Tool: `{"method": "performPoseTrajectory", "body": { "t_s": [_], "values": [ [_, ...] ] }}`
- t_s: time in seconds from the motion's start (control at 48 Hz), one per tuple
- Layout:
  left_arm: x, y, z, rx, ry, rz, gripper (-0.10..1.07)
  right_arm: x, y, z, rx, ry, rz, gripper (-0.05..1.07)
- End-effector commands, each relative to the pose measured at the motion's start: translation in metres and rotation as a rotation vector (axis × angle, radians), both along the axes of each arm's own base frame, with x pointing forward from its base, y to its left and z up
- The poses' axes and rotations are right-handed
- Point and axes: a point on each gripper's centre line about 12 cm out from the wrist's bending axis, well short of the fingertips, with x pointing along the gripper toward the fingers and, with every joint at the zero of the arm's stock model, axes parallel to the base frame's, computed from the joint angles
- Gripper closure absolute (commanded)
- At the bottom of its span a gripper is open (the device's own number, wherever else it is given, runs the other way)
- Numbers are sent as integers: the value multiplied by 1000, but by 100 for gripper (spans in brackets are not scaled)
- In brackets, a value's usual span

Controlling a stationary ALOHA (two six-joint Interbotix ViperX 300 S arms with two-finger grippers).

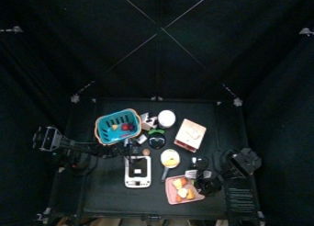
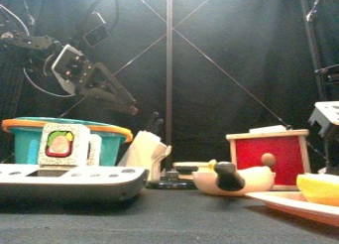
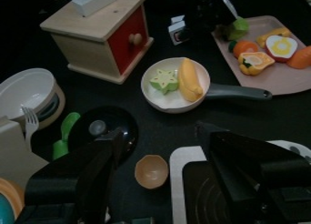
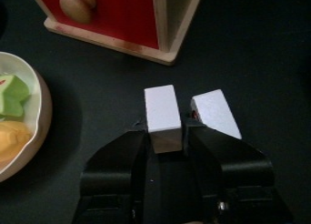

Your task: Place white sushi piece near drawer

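Right gripper (image 4: pixel 173 147) low by the drawer (image 4: pixel 115 23), jaws parted around the white sushi (image 4: pixel 163 118) (grip looks slack, I judge it set down). Left gripper (image 3: pixel 158 178) rests open, empty.

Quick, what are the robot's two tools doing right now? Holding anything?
Left tool: open, holding nothing, up above the table.
Right tool: open around the white sushi by the drawer; grip cannot be told.

The white sushi piece (image 4: pixel 162 118), a small block with a dark band, stands on the worktop (image 4: pixel 255 45) near the drawer (image 4: pixel 122 18), toward the worktop's right edge.
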Motion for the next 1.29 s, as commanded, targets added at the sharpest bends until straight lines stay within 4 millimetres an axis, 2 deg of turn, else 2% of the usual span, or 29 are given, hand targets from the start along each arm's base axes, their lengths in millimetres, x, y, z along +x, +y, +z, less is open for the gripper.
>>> {"method": "performPoseTrajectory", "body": {
  "t_s": [0.0,0.812,0.917,1.146,1.271],
  "values": [
    [3,0,5,3,-18,-2,0,5,3,7,16,-29,1,32],
    [2,-1,4,1,-12,-2,1,7,4,8,16,-34,12,29],
    [2,-1,4,1,-12,-2,1,8,4,8,18,-35,13,26],
    [2,-1,3,1,-11,-2,0,8,4,8,19,-36,13,12],
    [2,-1,4,1,-12,-2,1,9,5,9,18,-38,14,11]
  ]
}}
